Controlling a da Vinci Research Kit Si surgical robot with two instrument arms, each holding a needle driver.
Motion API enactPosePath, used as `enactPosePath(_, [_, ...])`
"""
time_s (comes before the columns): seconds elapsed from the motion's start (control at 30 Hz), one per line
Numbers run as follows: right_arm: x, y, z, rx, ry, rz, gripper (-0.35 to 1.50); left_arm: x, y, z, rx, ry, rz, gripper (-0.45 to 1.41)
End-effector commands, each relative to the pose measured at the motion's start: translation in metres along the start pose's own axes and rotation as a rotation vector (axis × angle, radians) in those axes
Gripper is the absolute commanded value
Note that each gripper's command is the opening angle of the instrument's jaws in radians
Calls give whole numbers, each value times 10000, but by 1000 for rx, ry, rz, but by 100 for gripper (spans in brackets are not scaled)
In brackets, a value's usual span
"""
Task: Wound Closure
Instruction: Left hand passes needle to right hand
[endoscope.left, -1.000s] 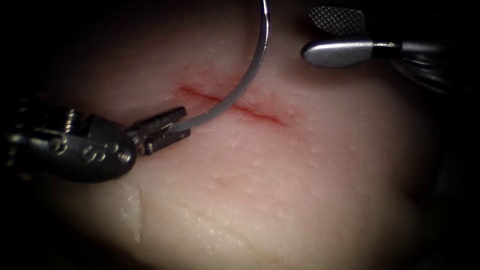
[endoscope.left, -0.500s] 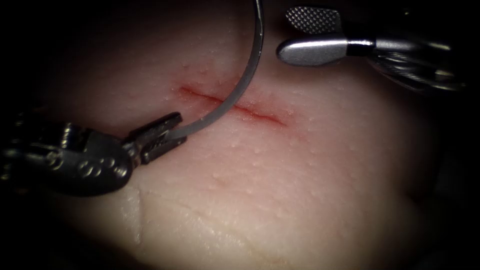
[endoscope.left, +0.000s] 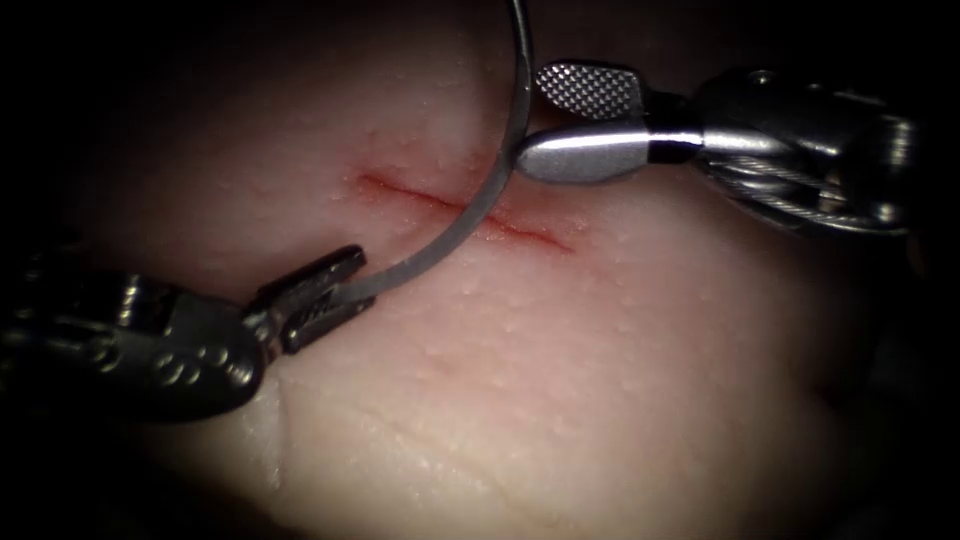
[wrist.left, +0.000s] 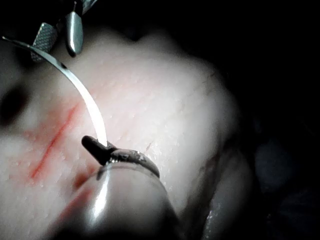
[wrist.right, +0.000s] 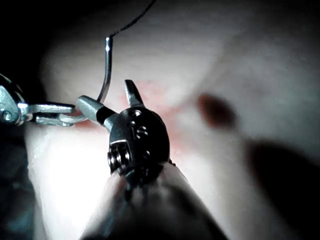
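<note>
The tissue (endoscope.left: 600, 350) carries a short red cut (endoscope.left: 460, 208) running slantwise. My left tool (endoscope.left: 360, 280), on the left of the cut, is shut on the curved needle (endoscope.left: 490, 190) close to its pointed end. The needle arcs up over the cut, free of the tissue. My right tool (endoscope.left: 535, 120) stands open right beside the needle's upper curve, the shaft at its jaw tips, nothing gripped. The left wrist view has the needle (wrist.left: 82, 95) rising from my left tool (wrist.left: 97, 147) toward the right tool (wrist.left: 55, 50). Thread (wrist.right: 135, 17) trails from the needle's (wrist.right: 106, 70) tail, by the right tool (wrist.right: 105, 94).
Red fluid tints the cut's edges (wrist.left: 55, 137). A pale ridge of tissue (endoscope.left: 260, 420) lies under the left tool's wrist. The tissue falls away into darkness on all sides.
The right tool has moved left and down, jaws still open, until they reach the needle's shaft. The left tool and the needle have sunk slightly.
</note>
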Motion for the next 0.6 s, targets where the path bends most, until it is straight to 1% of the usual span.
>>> enactPosePath(0.03, [-6,-3,10,5,-1,-1,130,1,11,2,-4,0,-2,-45])
enactPosePath(0.3, [-7,-8,23,24,1,-7,128,7,12,5,-5,2,1,-45])
enactPosePath(0.43, [-5,-8,26,23,1,6,118,8,13,5,-6,4,1,-45])
enactPosePath(0.47, [-4,-8,27,22,-2,12,111,8,13,4,-6,4,1,-45])
enactPosePath(0.5, [-4,-7,27,22,-2,12,103,8,13,4,-6,4,1,-45])
enactPosePath(0.53, [-4,-7,26,20,-1,13,88,8,13,4,-7,6,1,-45])
enactPosePath(0.6, [-3,-7,25,18,2,13,2,8,13,4,-7,6,1,-45])
